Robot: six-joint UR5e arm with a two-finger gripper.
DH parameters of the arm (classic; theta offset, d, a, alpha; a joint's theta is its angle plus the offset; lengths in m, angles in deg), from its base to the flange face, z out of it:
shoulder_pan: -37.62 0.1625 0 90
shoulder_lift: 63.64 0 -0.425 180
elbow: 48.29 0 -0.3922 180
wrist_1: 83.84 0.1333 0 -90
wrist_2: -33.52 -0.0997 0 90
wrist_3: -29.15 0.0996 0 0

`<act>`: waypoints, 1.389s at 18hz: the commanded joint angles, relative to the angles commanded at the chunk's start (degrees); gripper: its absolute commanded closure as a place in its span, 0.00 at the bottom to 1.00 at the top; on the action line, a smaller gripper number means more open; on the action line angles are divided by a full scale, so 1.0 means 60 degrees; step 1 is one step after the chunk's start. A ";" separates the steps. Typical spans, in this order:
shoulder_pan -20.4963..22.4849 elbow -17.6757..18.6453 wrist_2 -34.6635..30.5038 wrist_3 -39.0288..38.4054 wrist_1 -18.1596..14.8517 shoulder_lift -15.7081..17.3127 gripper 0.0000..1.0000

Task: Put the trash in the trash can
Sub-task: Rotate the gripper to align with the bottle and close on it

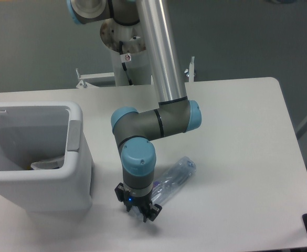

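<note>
Bottle (175, 178) of clear plastic lies on its side on the white table (237, 131), near the front edge, and its lower end goes under the gripper (138, 209). We see the gripper pointing straight down over that end, very low at the table, with a small blue light on its body. Whether its fingers are closed on the bottle or only stand around it, we cannot tell from this view. To the left we see the white trash can (35, 184), standing apart from the bottle, and a crumpled pale wrapper (47, 165) lies inside it at the bottom. Behind, the silver arm (158, 52) rises to its base at the far table edge.
</note>
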 joint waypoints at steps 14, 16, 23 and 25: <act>0.0015 -0.0044 0.0000 0.0088 0.0000 0.0029 0.76; 0.0015 -0.0058 0.0000 0.0088 0.0000 0.0029 0.76; 0.0131 -0.0103 0.0015 0.0088 0.0000 0.0307 0.76; 0.0190 -0.0073 0.0015 0.0088 0.0000 0.0366 0.75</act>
